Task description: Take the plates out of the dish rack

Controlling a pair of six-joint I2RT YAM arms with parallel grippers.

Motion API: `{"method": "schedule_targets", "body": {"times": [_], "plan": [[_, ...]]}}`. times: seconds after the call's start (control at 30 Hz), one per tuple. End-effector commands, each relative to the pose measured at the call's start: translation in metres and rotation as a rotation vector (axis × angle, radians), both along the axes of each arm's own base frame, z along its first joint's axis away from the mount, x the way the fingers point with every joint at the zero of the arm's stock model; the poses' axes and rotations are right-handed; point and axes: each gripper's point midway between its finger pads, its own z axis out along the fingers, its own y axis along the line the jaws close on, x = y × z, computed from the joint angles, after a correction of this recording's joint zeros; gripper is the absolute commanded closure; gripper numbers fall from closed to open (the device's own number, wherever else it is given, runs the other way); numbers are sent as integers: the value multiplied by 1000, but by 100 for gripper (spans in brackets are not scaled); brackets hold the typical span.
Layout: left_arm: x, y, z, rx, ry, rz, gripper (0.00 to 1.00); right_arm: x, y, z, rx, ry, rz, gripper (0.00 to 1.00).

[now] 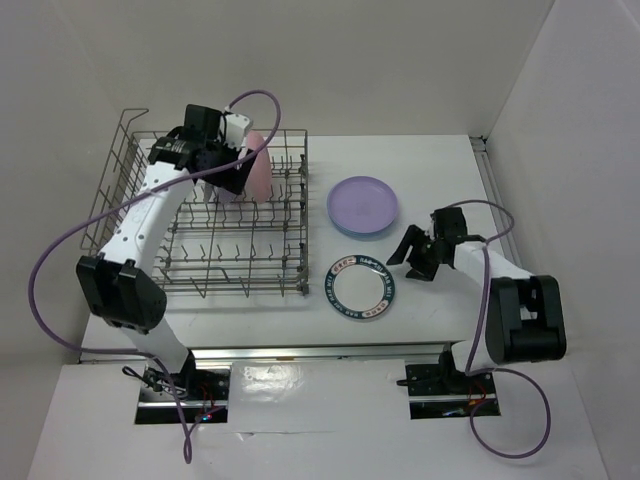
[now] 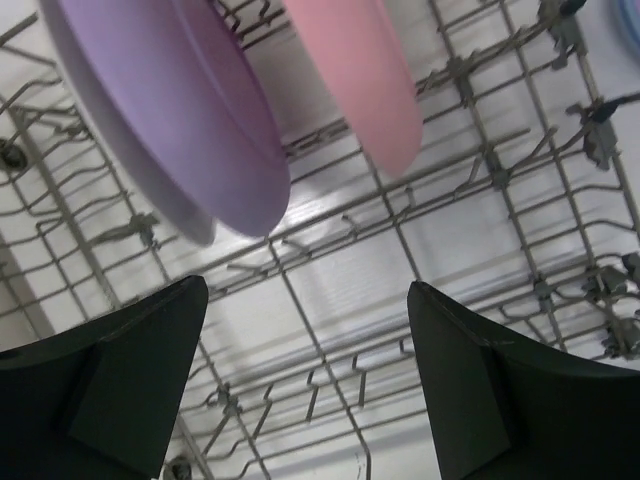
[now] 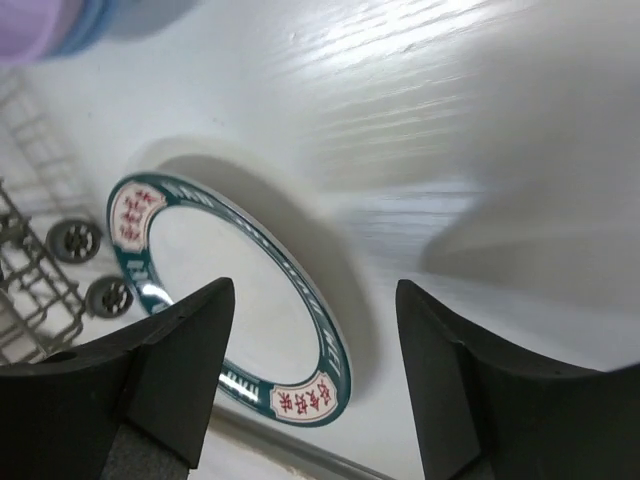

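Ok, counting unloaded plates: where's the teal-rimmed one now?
Top view: the teal-rimmed plate lies flat on the table right of the dish rack, on the lavender plate's near side.

The grey wire dish rack [image 1: 303, 235] fills the left middle of the top view. A pink plate [image 1: 258, 172] stands on its edge near the rack's upper right. In the left wrist view, a purple plate [image 2: 170, 110] stands just beside the pink one. Right of the rack, a second purple plate [image 1: 362, 205] lies flat on a blue plate [image 3: 105, 22]. Below them a white plate [image 1: 362, 285] with a dark teal rim lies flat too.
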Motion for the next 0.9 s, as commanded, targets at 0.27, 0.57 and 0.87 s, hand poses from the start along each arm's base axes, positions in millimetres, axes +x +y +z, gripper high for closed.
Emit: {"method": "schedule_targets", "body": {"times": [0.27, 0.57, 0.87], "plan": [[93, -42, -3, -130, -61, 69, 6, 44, -32, 98, -170, -281, -142, 26], [110, -59, -36, -161, 14, 61, 53, 50, -22, 124, -165, -340, -111, 26], [98, -74, 29, -319, -70, 34, 100, 55, -18, 143, -158, -383, -106, 26]]}}
